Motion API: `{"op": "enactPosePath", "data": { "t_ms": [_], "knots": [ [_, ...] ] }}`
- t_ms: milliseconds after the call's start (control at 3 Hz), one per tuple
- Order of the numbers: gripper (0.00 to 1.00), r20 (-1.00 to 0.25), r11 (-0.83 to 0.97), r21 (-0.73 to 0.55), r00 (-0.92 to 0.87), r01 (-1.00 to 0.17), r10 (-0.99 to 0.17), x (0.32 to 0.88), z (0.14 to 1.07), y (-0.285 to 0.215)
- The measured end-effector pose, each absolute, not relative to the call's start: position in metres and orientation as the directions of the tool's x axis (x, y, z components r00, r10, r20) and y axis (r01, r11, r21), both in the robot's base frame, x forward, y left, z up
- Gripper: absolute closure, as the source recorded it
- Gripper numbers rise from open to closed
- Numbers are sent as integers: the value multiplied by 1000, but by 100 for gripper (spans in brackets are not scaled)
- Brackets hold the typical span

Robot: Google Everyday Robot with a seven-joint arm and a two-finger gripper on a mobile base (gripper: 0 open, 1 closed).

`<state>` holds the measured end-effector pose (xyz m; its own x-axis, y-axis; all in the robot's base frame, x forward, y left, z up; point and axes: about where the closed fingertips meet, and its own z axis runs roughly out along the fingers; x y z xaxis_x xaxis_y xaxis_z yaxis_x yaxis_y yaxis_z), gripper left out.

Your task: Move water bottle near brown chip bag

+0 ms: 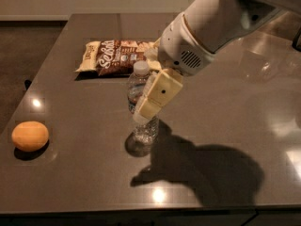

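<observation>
Clear water bottle [134, 92] stands upright, cap up, gripper [139, 98] wide astride it, brown chip bag [117, 56] at eleven o'clock.

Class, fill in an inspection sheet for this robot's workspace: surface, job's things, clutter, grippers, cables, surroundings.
Surface: dark glossy table, with light reflections and the arm's shadow.
Job's things: water bottle upright mid-table; brown chip bag lying flat behind it, a gap between them.
Clutter: one orange near the left edge.
Grippers: gripper at the bottle, open, one finger crossing in front of it; contact cannot be judged.
Cables: nothing seen.
Surroundings: dark floor at left, pale wall behind.
</observation>
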<state>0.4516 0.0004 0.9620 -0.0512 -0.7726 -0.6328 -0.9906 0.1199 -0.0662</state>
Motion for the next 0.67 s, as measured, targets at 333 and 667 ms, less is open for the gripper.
{"op": "enactPosePath", "data": {
  "t_ms": [333, 667],
  "knots": [
    [15, -632, 116, -45, -62, -992, -773, 454, 952, 10],
    [37, -627, 122, -34, -73, -992, -775, 456, 951, 14]
  ]
}}
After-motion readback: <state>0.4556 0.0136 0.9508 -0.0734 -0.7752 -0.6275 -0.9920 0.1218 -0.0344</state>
